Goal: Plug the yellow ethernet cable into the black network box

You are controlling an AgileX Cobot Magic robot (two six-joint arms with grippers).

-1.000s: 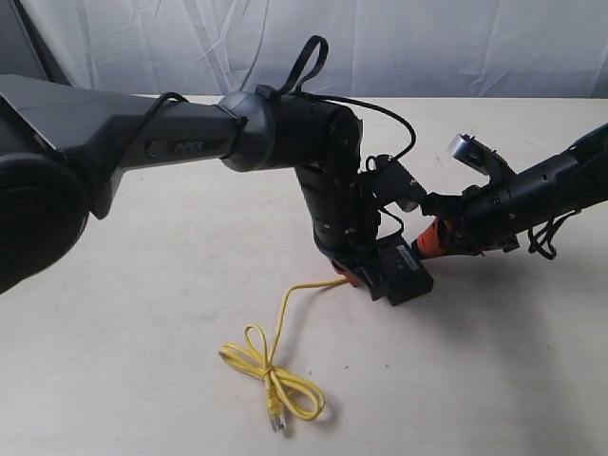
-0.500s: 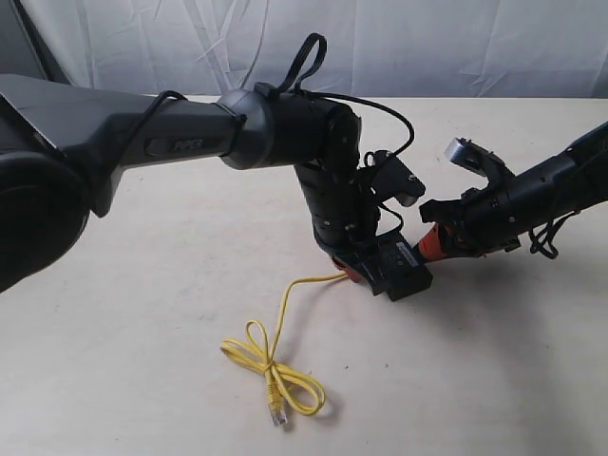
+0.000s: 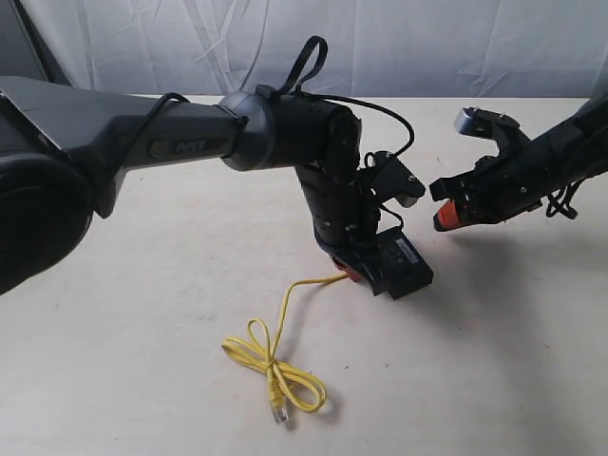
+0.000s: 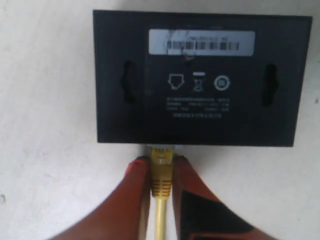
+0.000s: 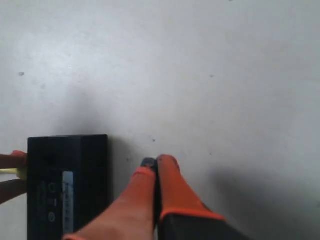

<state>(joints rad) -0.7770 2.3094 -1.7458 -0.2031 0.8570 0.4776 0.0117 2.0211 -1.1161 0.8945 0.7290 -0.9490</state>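
Currently, we are observing the left gripper clamping one plug of the yellow ethernet cable between its two orange fingers. This plug is meeting the side edge of the black network box. We are not able to tell whether it is fully seated in a port. The box is lying flat on the counter. Its upward face is showing a white label with a barcode, some printed symbols and two slots.

In the exterior view, we are seeing the left gripper pointing down at the counter, with the box just beside it on the right. The cable is running away from this gripper across the counter. It is forming a loose looped knot and ending in a free plug that is resting on the counter, well apart from the box.

The right gripper is clenched on nothing, its orange fingers pressed together. In the right wrist view, it is sitting near the side of the box opposite the cable, apart from it. In the exterior view, we are finding this gripper to the right of the box.
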